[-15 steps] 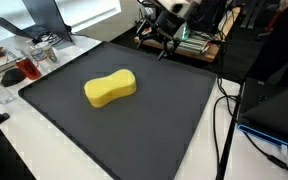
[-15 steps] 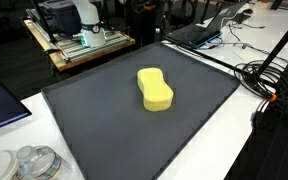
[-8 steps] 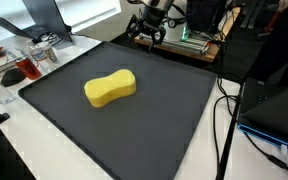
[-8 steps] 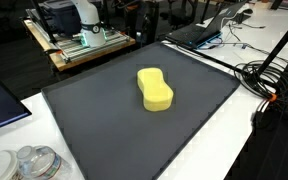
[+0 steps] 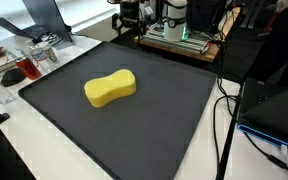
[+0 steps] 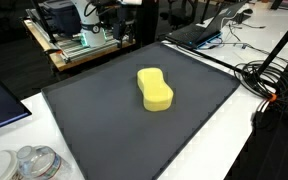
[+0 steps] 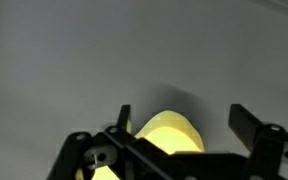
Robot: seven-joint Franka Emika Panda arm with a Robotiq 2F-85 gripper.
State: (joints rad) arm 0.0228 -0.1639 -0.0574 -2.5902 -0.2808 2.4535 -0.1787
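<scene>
A yellow peanut-shaped sponge (image 5: 110,88) (image 6: 155,89) lies near the middle of a dark grey mat (image 5: 134,130) (image 6: 104,130) in both exterior views. My gripper (image 5: 127,19) (image 6: 125,41) hangs high over the mat's far edge, well away from the sponge and touching nothing. The wrist view looks down on the mat, with the sponge (image 7: 169,136) showing far below between the two dark fingers. The gripper (image 7: 181,112) is open and holds nothing.
A wooden bench with a machine (image 5: 184,35) (image 6: 79,35) stands behind the mat. Clear plastic containers and a red can sit at one side, plastic jars (image 6: 29,163) at a corner. A laptop (image 6: 199,32) and cables (image 6: 269,80) (image 5: 224,120) border the mat.
The arm has swung sideways along the mat's far edge, leftwards in both exterior views. The sponge has not moved and the gripper stayed open.
</scene>
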